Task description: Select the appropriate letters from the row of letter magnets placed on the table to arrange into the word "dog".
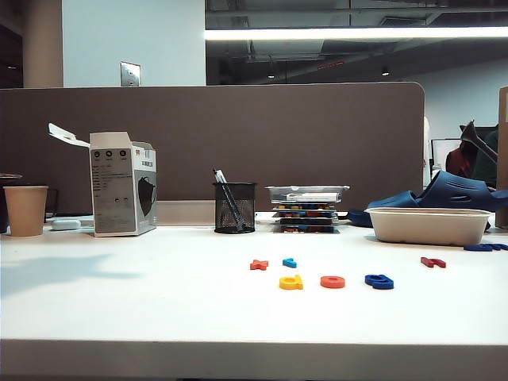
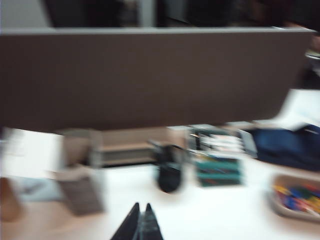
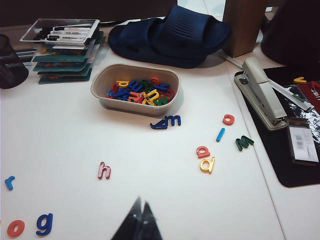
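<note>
Blue g [image 3: 44, 223]; left claw [image 2: 141, 206], right claw [image 3: 141, 201] closed.

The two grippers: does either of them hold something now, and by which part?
Nothing is held. The right gripper is shut and empty above the white table. The left gripper also looks shut with nothing between its fingertips, though its view is blurred.

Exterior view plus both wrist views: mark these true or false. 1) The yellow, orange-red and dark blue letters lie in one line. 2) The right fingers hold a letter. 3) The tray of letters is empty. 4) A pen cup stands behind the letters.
1) True: yellow letter, orange-red ring and dark blue letter sit side by side on the table.
2) False: right gripper is shut on nothing.
3) False: the tray holds many letters.
4) True: pen cup.
</note>
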Controlling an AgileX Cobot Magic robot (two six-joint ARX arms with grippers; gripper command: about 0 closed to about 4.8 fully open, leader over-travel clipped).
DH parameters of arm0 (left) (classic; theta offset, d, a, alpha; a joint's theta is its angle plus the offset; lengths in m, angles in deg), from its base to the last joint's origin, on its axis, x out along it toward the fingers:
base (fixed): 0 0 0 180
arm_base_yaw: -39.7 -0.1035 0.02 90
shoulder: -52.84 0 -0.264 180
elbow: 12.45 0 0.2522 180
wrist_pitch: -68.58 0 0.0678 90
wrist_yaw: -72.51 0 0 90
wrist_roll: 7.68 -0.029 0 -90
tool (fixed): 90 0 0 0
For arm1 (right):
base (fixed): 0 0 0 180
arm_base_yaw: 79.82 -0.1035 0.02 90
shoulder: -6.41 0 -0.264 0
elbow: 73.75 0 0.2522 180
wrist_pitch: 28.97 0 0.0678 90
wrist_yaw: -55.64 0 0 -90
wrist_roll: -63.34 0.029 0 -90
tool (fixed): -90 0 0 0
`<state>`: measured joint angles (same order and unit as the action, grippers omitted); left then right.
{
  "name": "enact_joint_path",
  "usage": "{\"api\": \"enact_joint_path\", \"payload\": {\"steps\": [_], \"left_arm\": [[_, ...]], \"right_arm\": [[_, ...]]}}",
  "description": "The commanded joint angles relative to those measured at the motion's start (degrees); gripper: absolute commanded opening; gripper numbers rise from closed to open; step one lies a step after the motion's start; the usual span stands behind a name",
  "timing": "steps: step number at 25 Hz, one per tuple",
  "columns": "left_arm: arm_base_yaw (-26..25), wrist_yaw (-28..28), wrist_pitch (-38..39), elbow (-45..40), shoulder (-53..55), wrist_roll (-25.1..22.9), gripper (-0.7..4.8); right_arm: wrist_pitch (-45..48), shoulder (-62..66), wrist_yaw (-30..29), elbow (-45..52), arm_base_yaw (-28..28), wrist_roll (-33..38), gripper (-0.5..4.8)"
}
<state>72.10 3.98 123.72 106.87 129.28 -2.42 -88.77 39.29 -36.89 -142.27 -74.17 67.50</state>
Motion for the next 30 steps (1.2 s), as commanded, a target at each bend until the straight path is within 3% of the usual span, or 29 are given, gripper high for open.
{"api": "enact_joint_path", "payload": {"steps": [1,4,6,9,13,20,30], "left_arm": [[-10.5,-3.5,1.4,0.4,-3.3,-5.0,-0.05],[-18.1,-6.9,4.3,0.3,-6.2,-5.5,-0.05],[-27.4,-10.6,7.3,0.0,-10.4,-5.9,-0.05],[-30.9,-11.6,7.3,-2.6,-15.0,-5.4,-0.05],[-31.1,-11.0,7.1,-8.6,-22.0,-5.9,-0.05],[-31.1,-11.1,4.7,-28.8,-40.4,-4.3,-0.05],[-31.1,-13.4,1.4,-48.9,-61.9,-2.7,-0.05]], "right_arm": [[3.5,-3.7,0.0,3.5,0.1,-0.2,-0.06],[5.8,-6.2,-0.7,6.3,0.1,-0.1,-0.06],[8.8,-8.9,-2.6,9.5,0.1,-0.1,-0.06],[10.8,-10.1,-3.7,11.6,0.1,-0.1,-0.06],[12.2,-11.7,-5.5,14.3,0.0,0.3,-0.06],[15.2,-15.7,-5.5,19.6,0.0,0.3,-0.06],[21.1,-23.4,-6.6,28.7,-0.1,0.3,-0.06]]}}
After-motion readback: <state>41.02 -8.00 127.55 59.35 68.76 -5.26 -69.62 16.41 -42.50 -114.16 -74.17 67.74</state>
